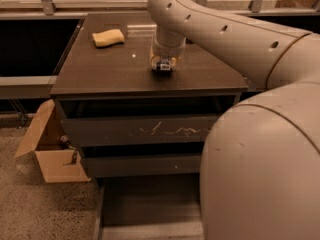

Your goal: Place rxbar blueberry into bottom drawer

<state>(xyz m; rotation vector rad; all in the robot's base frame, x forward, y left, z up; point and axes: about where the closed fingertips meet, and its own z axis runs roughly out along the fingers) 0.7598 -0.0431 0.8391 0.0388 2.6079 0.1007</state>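
Note:
My gripper [162,64] points down at a slant onto the dark cabinet top [110,69], right of its middle. Its fingers are closed around the rxbar blueberry [163,67], a small dark blue bar with white markings that shows between the fingertips, at the level of the cabinet top. The bottom drawer [150,204] is pulled out below the cabinet, its flat grey floor showing; its right part is hidden behind my arm's large pale body [265,169].
A yellow sponge [108,37] lies at the back left of the cabinet top. The scratched drawer front [140,130] and the plain middle drawer [140,165] are shut. An open cardboard box [50,151] stands on the speckled floor to the left.

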